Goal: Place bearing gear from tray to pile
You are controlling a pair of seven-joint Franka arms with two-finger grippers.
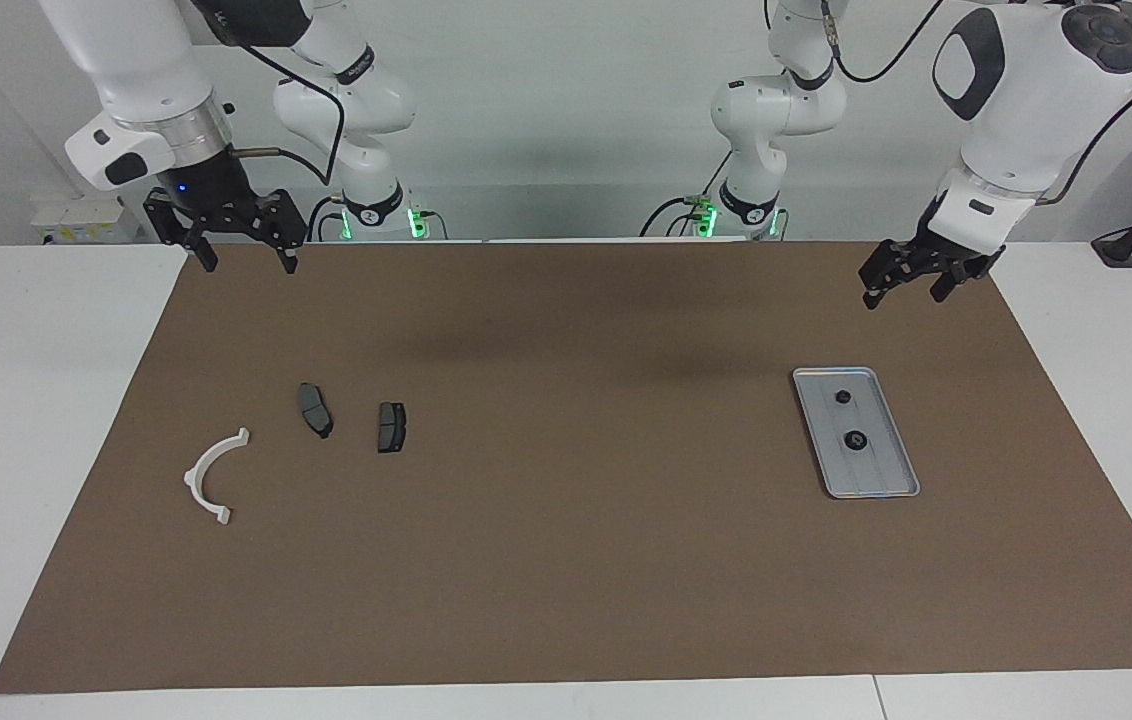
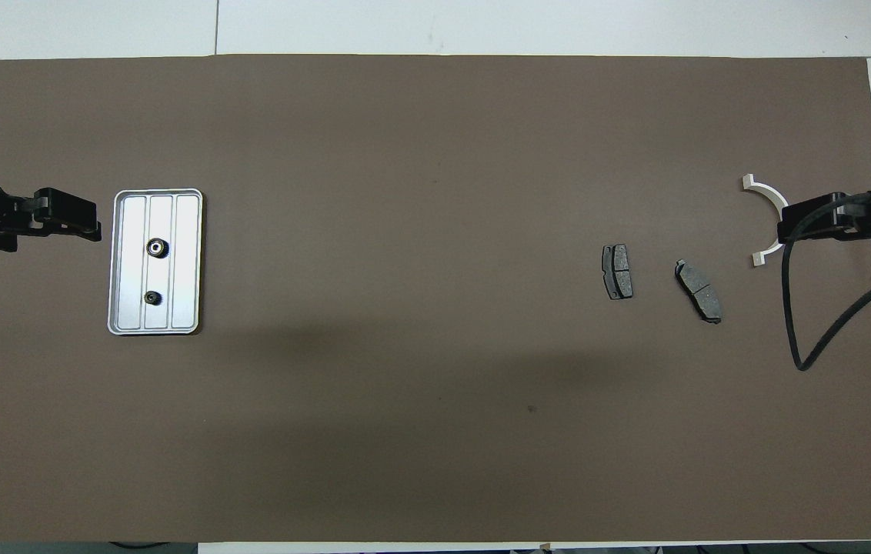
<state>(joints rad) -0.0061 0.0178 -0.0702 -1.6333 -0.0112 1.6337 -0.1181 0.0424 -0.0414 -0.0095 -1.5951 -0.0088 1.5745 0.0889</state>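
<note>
The shallow silver-grey metal tray [image 1: 856,432] with lengthwise ridges lies on the brown mat [image 1: 566,560] covering the desk, toward the left arm's end. In it sit two small black bearing gears — the larger gear [image 1: 855,439] farther from the robots, the smaller gear [image 1: 841,397] nearer to them, apart from each other. Toward the right arm's end lies the pile: two dark grey curved brake-pad pieces [image 1: 315,410] side by side, and a white half-ring plastic bracket [image 1: 211,478] farther from the robots. The left tool [image 1: 911,285] hangs released over the mat's edge near the tray, holding nothing. The right tool [image 1: 241,255] — also released and empty — hangs over the mat's right edge.
</note>
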